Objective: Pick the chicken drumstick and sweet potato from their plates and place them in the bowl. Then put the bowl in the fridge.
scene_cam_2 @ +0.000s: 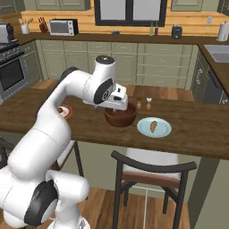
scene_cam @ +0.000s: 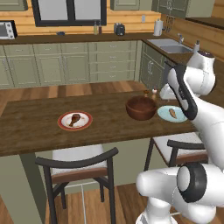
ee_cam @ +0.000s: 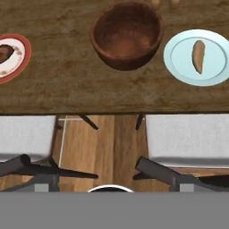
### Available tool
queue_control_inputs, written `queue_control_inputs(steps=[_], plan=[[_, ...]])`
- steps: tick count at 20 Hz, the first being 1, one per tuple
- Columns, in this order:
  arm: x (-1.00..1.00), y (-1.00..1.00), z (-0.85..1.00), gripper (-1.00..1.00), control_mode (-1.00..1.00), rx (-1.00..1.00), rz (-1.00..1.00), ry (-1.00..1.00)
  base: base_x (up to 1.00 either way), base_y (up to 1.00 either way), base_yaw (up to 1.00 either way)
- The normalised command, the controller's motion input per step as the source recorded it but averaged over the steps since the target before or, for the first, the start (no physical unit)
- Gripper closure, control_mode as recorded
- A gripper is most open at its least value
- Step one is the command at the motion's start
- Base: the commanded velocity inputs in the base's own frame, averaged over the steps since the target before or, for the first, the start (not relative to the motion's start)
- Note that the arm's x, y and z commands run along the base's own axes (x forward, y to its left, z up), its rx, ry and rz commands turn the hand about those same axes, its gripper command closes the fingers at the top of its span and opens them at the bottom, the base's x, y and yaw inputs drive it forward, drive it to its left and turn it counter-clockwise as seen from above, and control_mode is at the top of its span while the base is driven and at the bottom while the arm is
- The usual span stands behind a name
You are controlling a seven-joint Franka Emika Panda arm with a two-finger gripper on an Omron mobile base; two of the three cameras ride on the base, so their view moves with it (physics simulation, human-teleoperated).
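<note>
The chicken drumstick (scene_cam: 75,118) lies on the white red-rimmed plate (scene_cam: 87,124) at the table's left. Right of it stands the dark brown bowl (scene_cam: 141,109), holding nothing that I can see. The sweet potato (scene_cam: 173,113) rests on the pale teal plate (scene_cam: 162,114) beside the bowl. My gripper (scene_cam_2: 115,107) hangs above the table's near edge, just in front of the bowl (scene_cam_2: 123,118), and holds nothing. In the hand view the bowl (ee_cam: 127,36) sits at top centre, with the sweet potato (ee_cam: 198,56) to its right and the drumstick (ee_cam: 4,53) at the left edge. The fridge is out of view.
Two dark-framed chairs (scene_cam: 78,164) (scene_cam_2: 154,167) are tucked under the table's near side. Salt and pepper shakers (scene_cam_2: 143,103) stand behind the bowl. Green cabinets run along the back wall, with a sink counter (scene_cam: 170,45) at the right and a stove (scene_cam_2: 9,67) at the left.
</note>
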Motion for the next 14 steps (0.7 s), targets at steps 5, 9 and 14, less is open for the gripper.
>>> queue_control_inputs(steps=[5, 9, 14], plan=[[0.60, -0.95, -0.34, -1.00, -1.00, -0.02, 0.00, 0.00, 0.00, 0.00, 0.00], [0.34, -0.62, -0.57, -1.00, -1.00, -0.14, 0.00, 0.00, 0.00, 0.00, 0.00], [0.20, -0.48, -0.40, -1.00, -1.00, -0.11, 0.00, 0.00, 0.00, 0.00, 0.00]])
